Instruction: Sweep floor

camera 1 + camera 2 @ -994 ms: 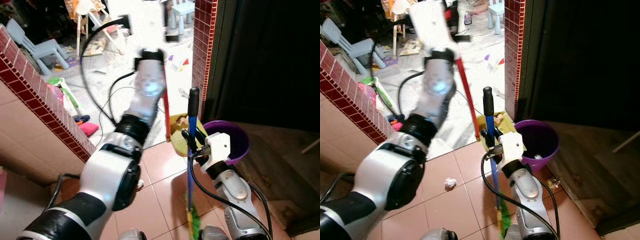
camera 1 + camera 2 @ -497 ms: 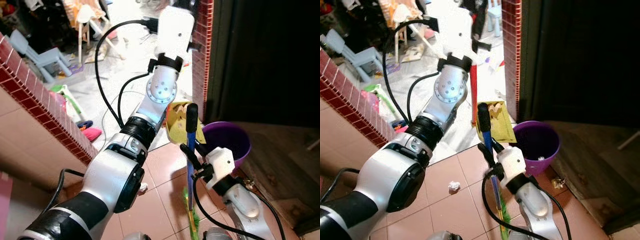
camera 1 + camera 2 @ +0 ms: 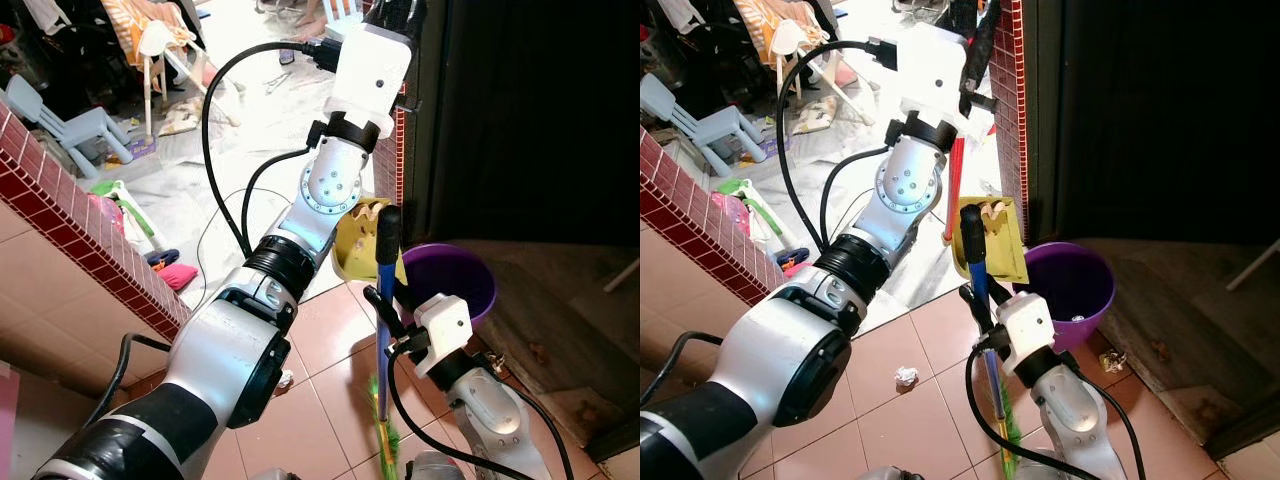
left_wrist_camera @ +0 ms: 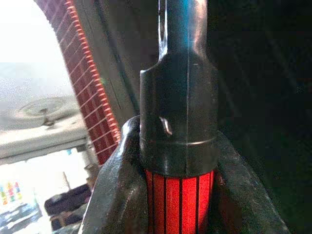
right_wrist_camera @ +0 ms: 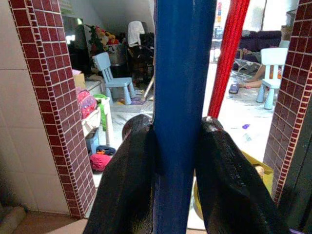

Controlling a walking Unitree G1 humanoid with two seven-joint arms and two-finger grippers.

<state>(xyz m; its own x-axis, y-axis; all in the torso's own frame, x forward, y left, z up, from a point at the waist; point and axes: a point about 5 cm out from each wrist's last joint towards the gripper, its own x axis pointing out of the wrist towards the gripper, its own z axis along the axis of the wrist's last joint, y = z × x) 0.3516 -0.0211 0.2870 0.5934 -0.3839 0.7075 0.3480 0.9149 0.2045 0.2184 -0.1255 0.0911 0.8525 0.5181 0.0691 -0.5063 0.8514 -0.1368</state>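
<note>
My left gripper (image 4: 178,187) is raised high beside the brick pillar, shut on the top of a dustpan's red handle (image 3: 956,185), just under its black cap (image 4: 178,112). From that handle the yellow dustpan (image 3: 998,245) hangs beside the purple bucket (image 3: 1080,290). Lower down, my right gripper (image 5: 178,161) is shut on the blue broom handle (image 3: 383,330), which stands nearly upright. The broom's green bristles (image 3: 385,438) rest on the terracotta tiles. A crumpled piece of paper (image 3: 906,376) lies on the tiles to the left of the broom.
A low red-brick wall (image 3: 90,220) runs along the left, and a brick pillar (image 3: 1008,120) edges a dark doorway (image 3: 1160,120) on the right. Beyond lie a blue child's chair (image 3: 75,120), scattered clutter and a pink item (image 3: 178,275). A black cable (image 3: 215,150) loops off my left arm.
My left arm has swung toward the brick pillar, keeping the red handle and the yellow dustpan at about the same height. The right gripper has kept its hold on the broom.
</note>
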